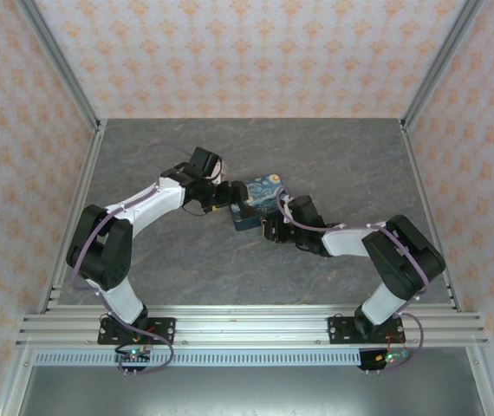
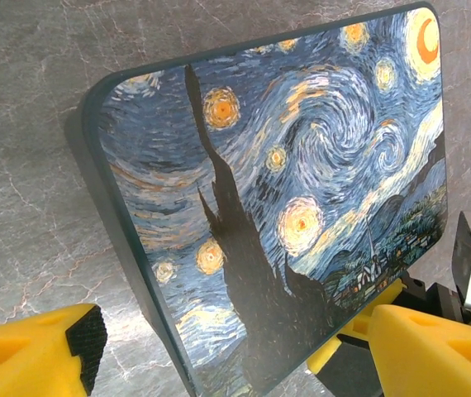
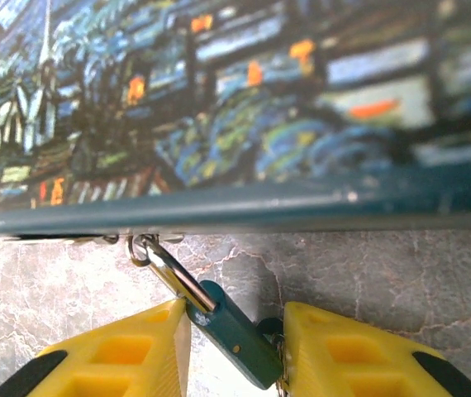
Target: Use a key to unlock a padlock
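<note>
Where the two arms meet, near the middle of the table (image 1: 360,156), sits a box (image 1: 260,198). It is a flat block with round corners. Its big face is smooth and shows a swirly blue night sky with yellow stars, a moon and a tall dark tree. Its thin sides are plain dark blue. I cannot tell if it lies flat or leans. The table is grey like stone, with thin pale lines like cracks.

In the right wrist view the padlock has a shiny metal shackle through a tiny ring and a small blue-green body. It points to 11 o'clock, and its shackle meets the dark edge of the box (image 3: 244,107).

The right tool (image 3: 235,327) has chunky yellow fingers (image 3: 136,356) drawn close, one on each side of the padlock's body, not yet closed on it.

The left tool (image 2: 235,327) is spread wide. Its yellow fingers (image 2: 29,356) have black pads (image 2: 87,335), and a corner of the box (image 2: 302,190) sits between them. Bare table shows between the 9 o'clock finger and the block.

From above, the white and black left arm (image 1: 134,212) bends and reaches toward 2 o'clock, so the left tool (image 1: 227,198) is at the box's 9 o'clock side. The right arm (image 1: 360,238) bends and reaches toward 10 o'clock, so the right tool (image 1: 271,224) is at the box's 5 o'clock side. Purple wires run along both arms.
</note>
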Action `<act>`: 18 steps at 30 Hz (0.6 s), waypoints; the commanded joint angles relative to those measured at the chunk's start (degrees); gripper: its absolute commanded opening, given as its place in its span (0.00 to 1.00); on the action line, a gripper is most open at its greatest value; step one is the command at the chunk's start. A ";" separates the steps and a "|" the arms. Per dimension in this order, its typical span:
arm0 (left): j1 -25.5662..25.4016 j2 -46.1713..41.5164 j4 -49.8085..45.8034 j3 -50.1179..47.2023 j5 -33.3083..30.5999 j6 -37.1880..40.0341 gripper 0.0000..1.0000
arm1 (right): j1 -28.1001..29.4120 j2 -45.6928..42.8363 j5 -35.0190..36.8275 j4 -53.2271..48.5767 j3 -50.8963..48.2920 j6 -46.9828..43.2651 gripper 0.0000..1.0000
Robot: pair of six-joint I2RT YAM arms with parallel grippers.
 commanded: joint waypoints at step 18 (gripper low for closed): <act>0.61 1.34 -2.79 2.34 -2.09 1.90 0.83 | -0.47 -2.09 -0.99 0.48 -3.12 0.18 0.30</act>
